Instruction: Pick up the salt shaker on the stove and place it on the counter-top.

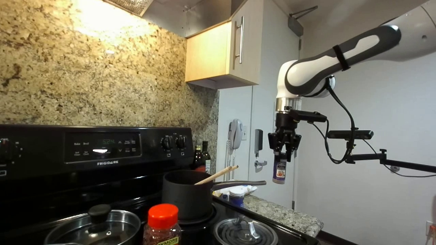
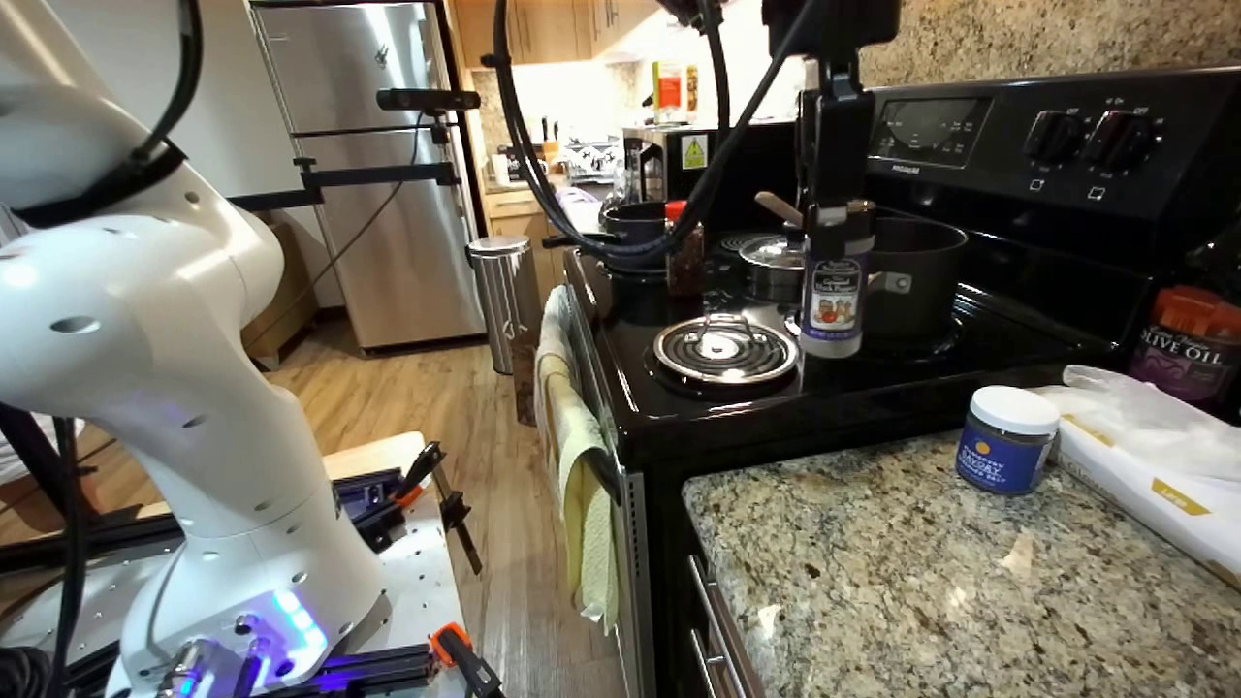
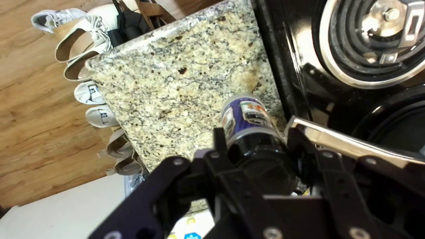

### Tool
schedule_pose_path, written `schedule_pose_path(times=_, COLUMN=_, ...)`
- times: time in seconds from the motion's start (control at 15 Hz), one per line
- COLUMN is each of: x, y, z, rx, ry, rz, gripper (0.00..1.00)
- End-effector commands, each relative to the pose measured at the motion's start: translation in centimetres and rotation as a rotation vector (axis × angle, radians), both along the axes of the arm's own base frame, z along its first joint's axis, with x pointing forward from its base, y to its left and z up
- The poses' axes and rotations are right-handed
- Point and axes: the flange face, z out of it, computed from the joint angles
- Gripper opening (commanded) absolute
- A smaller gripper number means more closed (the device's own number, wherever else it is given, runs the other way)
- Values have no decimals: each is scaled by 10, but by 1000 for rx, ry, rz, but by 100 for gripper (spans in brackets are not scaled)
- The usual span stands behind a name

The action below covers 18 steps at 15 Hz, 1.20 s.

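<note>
The gripper (image 1: 282,158) holds the shaker (image 1: 279,173) in mid-air

In an exterior view, we find the gripper at about four o'clock from the middle, pointing down and pinching the shaker by its dark upper end. The shaker, purple-labelled, hangs close to upright. From six to nine o'clock we have the stove (image 1: 153,153), and at five o'clock the counter-top (image 1: 282,215), apart from the shaker. On the stove, near seven o'clock, a red-lidded jar (image 1: 162,217) stands in front of a dark pot (image 1: 185,197) with wooden sticks (image 1: 215,175) leaning out of it

In an exterior view, the robot's arm (image 2: 194,310) stands at nine o'clock, and we see the shaker between two and three o'clock, with the dark pot behind it. A white-capped blue jar (image 2: 1003,446) stands on the counter-top between three and four o'clock, just beside a white box (image 2: 1115,475). A yellowish towel (image 2: 587,485) hangs at the stove's front, between six and seven o'clock

In the wrist view, we see the gripper's fingers (image 3: 219,141) on either side of the shaker, whose base points between eleven and twelve o'clock. The counter-top spreads from nine to twelve o'clock, passing behind the shaker, and the stove lies at two o'clock. Shoes (image 3: 94,31) sit on the wooden floor (image 3: 36,113) at ten o'clock
</note>
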Motion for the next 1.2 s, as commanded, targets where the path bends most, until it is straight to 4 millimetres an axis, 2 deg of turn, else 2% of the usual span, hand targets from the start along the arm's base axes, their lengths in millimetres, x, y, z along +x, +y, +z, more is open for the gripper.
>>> schedule_pose_path(times=0.0, x=8, y=-17, z=-27, rx=-3, ry=36, rz=48, gripper=24)
schedule_pose_path(times=0.2, x=21, y=-25, z=-56, rx=49, ry=59, rz=57, gripper=24)
schedule_pose_path(times=0.27, x=10, y=-18, z=-42, rx=29, ry=56, rz=39, gripper=24)
schedule_pose_path(times=0.33, x=12, y=-19, z=-51, rx=33, ry=70, rz=39, gripper=49)
schedule_pose_path(times=0.53, x=12, y=-19, z=-50, rx=32, ry=70, rz=40, gripper=49)
schedule_pose_path(times=0.6, x=12, y=-19, z=-49, rx=31, ry=66, rz=40, gripper=24)
schedule_pose_path(times=0.73, x=18, y=-23, z=-58, rx=19, ry=73, rz=58, gripper=24)
schedule_pose_path(times=1.13, x=22, y=-55, z=-105, rx=60, ry=95, rz=14, gripper=24)
